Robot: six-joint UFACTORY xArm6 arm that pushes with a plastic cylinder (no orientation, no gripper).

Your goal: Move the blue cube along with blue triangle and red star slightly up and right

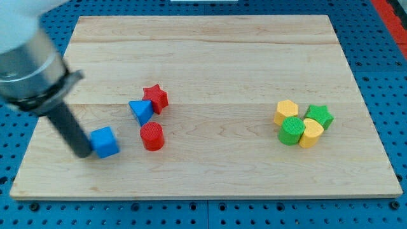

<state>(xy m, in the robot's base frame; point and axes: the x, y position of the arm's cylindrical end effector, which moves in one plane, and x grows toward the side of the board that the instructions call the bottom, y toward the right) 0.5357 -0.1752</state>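
Observation:
The blue cube [105, 141] lies at the lower left of the wooden board [210, 57]. My tip [84, 153] touches or nearly touches the cube's left side. The blue triangle [140, 111] lies up and right of the cube, touching the red star [156, 98] on its upper right. The dark rod rises from the tip toward the view's upper left.
A red cylinder [152, 137] stands just below the blue triangle, right of the cube. At the right sit a yellow hexagon [286, 111], a green star [319, 116], a green cylinder [292, 130] and a yellow heart [311, 133] in a tight cluster.

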